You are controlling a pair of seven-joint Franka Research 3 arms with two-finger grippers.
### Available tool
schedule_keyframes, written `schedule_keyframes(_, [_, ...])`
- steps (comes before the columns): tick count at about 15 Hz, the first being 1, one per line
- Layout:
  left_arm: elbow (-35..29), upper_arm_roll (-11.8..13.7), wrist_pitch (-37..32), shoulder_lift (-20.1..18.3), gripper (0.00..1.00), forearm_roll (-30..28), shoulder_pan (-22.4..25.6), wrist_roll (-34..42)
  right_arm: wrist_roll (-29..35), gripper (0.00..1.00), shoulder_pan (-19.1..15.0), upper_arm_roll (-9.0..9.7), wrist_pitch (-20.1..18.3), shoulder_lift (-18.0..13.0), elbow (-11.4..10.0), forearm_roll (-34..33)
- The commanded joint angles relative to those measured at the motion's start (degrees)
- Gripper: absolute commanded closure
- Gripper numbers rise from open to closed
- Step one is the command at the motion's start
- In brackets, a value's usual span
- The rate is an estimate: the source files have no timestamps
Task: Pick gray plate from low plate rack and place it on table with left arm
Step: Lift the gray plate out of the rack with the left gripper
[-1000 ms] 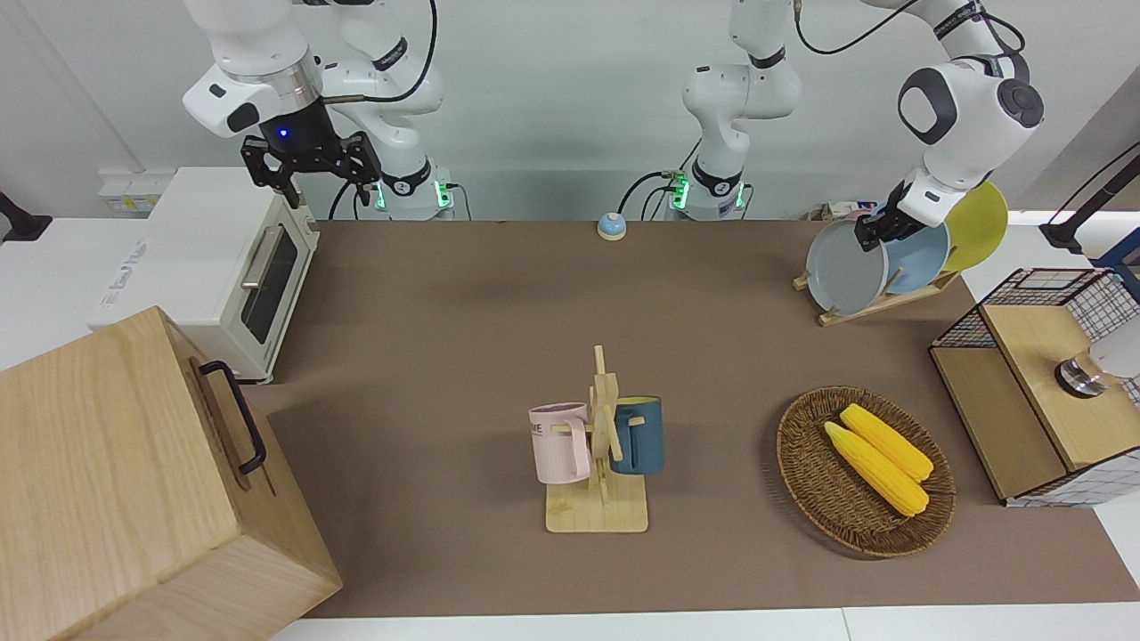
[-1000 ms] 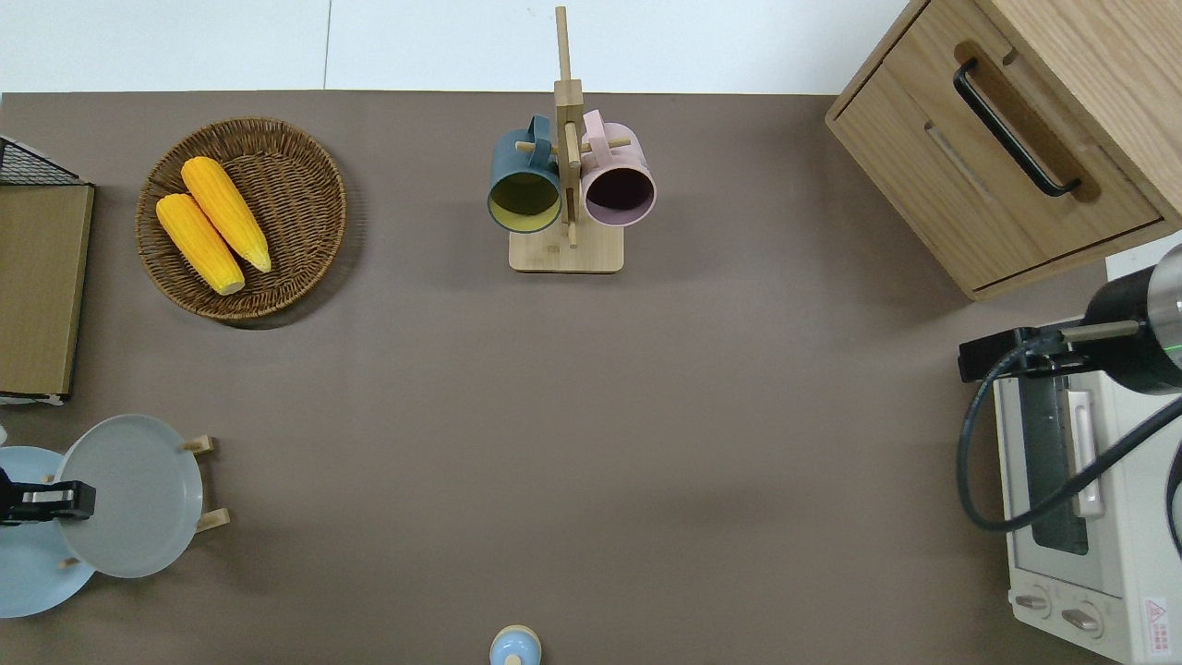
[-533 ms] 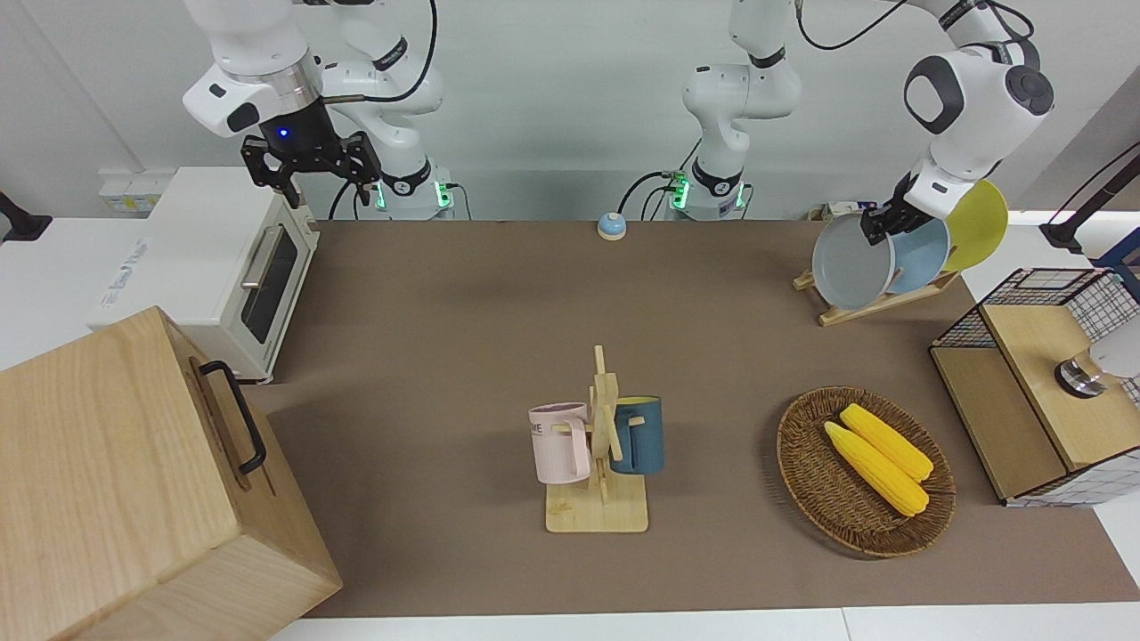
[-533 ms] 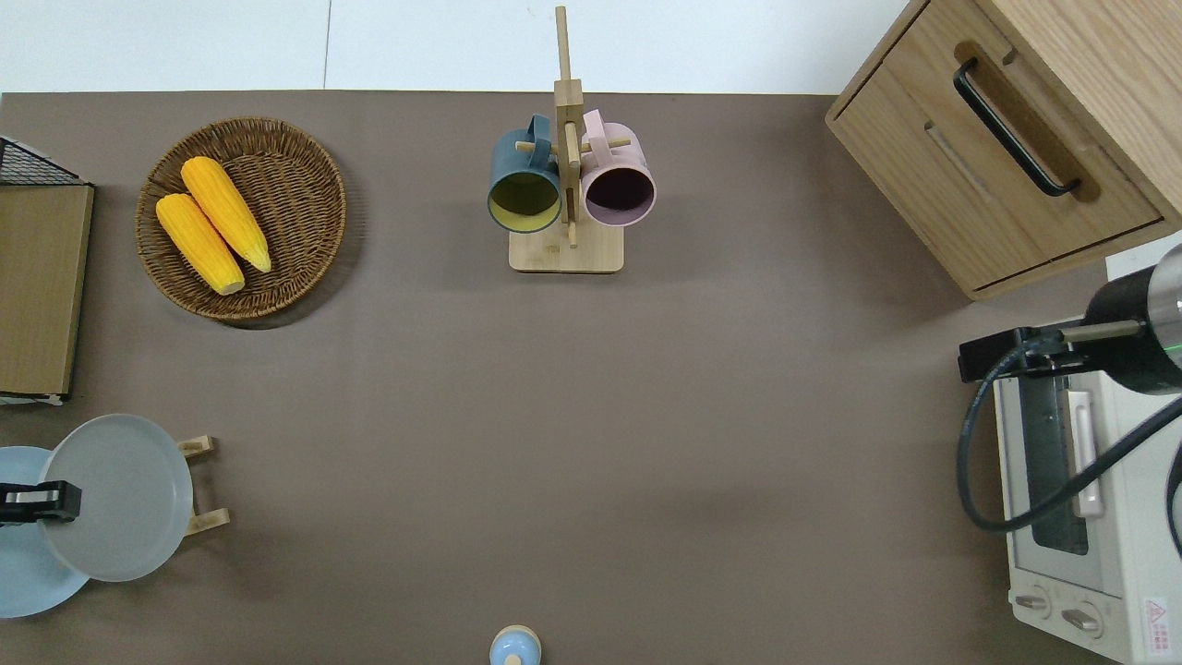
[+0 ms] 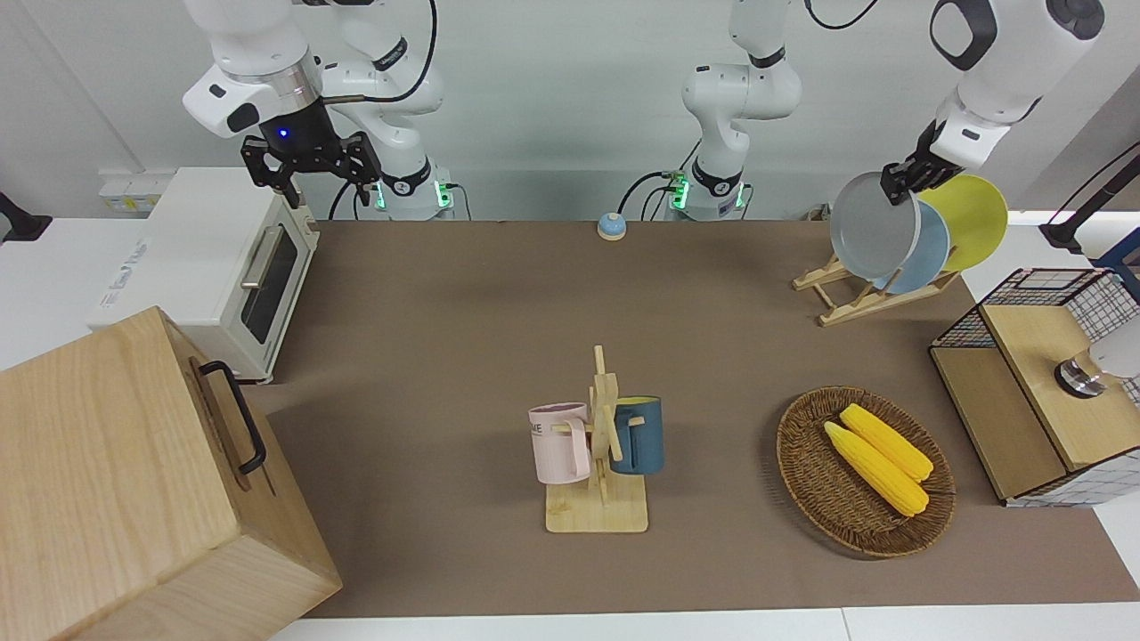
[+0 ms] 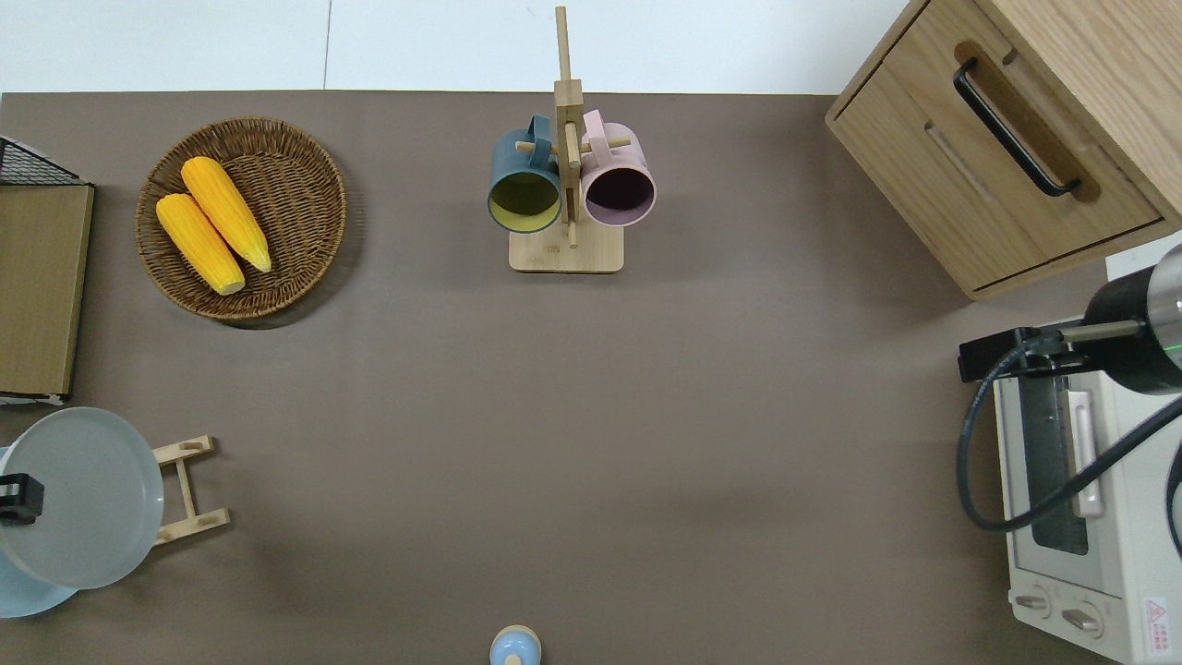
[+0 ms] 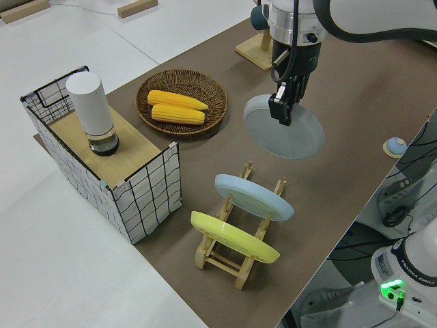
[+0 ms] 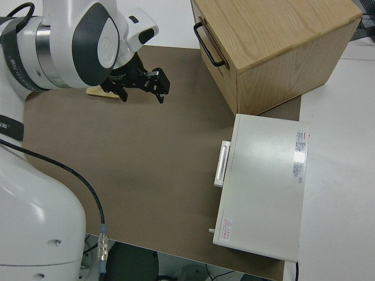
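Overhead view: the left tool (image 6: 14, 497) pinches the rim of the gray plate (image 6: 78, 499), which hangs tilted in the air, clear of the low plate rack (image 6: 189, 489) at the left arm's end of the table (image 6: 591, 416). From the left side, the light-blue plate (image 7: 254, 197) and yellow plate (image 7: 233, 236) lean in the rack's slots. Front view: the parked right tool (image 5: 309, 165) has its fingers spread open.
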Motion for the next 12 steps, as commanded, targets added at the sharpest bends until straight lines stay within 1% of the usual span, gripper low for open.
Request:
schedule_keyframes(1, [6.23, -1.02, -4.96, 0.30, 1.00, 1.49, -0.92, -2.19, 0.53, 0.011, -1.43, 1.03, -0.88, -0.12, 0.42, 1.09])
schedule_keyframes(3, [10.26, -3.04, -6.28, 0.82, 1.00, 1.41, -0.58, -2.99, 0.53, 0.011, -1.43, 1.03, -0.88, -0.12, 0.42, 1.09])
schedule_keyframes(4, [12.38, -3.40, -6.90, 1.61, 1.00, 1.40, -0.57, -3.42, 0.53, 0.013, -1.43, 1.03, -0.88, -0.12, 0.42, 1.09])
schedule_keyframes(6, [15.72, -4.89, -8.22, 3.02, 1.00, 0.53, -0.49, -4.30, 0.53, 0.013, -1.43, 1.03, -0.88, -0.12, 0.42, 1.09])
schedule_keyframes(8, [16.70, -6.38, -8.66, 4.86, 1.00, -1.66, -0.49, -6.14, 0.53, 0.013, -1.43, 1.03, -0.88, -0.12, 0.42, 1.09])
schedule_keyframes(12, [16.88, -10.07, -8.31, 7.06, 1.00, -7.98, -0.57, -14.66, 0.53, 0.011, -1.43, 1.03, -0.88, -0.12, 0.42, 1.09])
